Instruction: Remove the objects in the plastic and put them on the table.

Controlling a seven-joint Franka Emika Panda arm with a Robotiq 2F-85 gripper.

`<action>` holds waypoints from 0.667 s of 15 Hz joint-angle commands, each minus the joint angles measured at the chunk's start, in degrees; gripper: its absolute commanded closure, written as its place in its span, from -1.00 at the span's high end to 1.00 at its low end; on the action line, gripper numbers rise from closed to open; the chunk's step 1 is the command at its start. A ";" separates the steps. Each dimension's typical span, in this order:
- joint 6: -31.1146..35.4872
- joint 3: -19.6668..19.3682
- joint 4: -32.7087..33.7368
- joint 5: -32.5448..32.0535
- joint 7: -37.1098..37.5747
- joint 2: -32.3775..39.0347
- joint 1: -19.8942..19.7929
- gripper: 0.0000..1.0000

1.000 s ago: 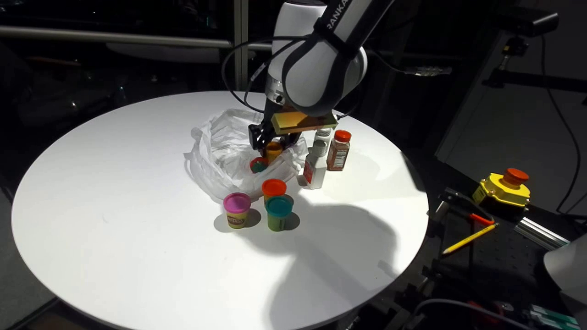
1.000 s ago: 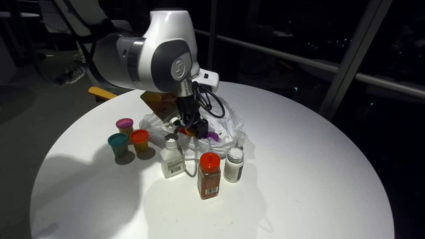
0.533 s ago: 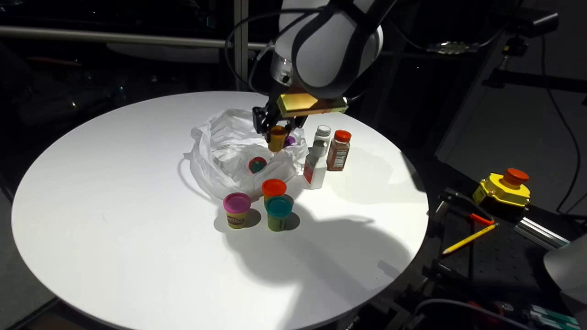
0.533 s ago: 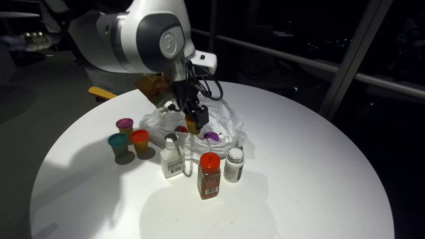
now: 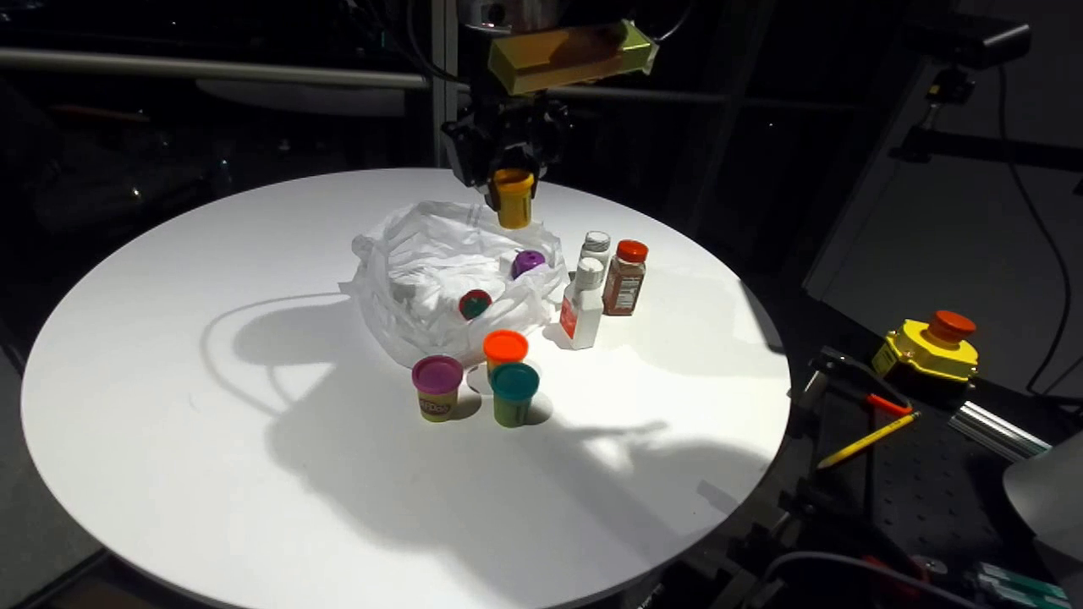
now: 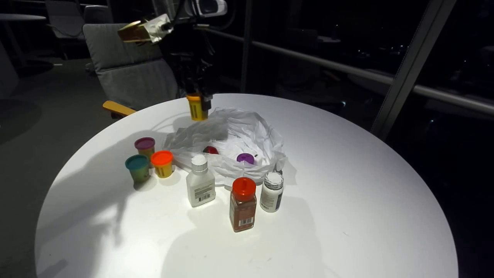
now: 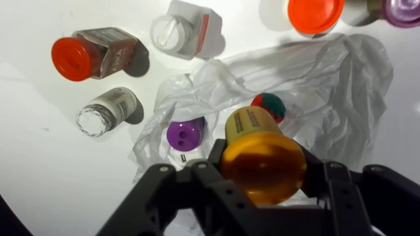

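Plastic [image 5: 378, 296] lies crumpled on your table [image 5: 169, 406], a red-and-green object [image 5: 475, 304] inside; just beside it stand a pink-lidded tub [image 5: 437, 393], an orange-lidded tub [image 5: 505, 348] and a teal-lidded tub [image 5: 514, 396]. Your tool [image 5: 514, 189] holds a yellow tub [image 5: 514, 209] above the plastic. Farther right in an exterior view come a purple cap [image 5: 529, 264] inside the plastic, two white bottles [image 5: 584, 321] and a red-capped jar [image 5: 625, 283].

In the wrist view, the yellow tub [image 7: 262, 154] partly hides the red-and-green object [image 7: 272, 105]. The edge crops the mauve-lidded tub [image 7: 400, 12].
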 commanded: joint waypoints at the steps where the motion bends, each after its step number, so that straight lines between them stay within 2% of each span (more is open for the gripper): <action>1: -5.43 6.58 2.20 -4.41 4.85 1.93 -1.57 -0.53; 3: -4.65 8.75 2.09 -5.74 7.27 4.33 -1.89 -0.53; 6: -0.93 9.49 0.00 -8.02 12.38 6.83 -1.72 -0.53; 10: 8.06 8.05 -6.49 -11.45 21.35 6.91 0.01 -0.53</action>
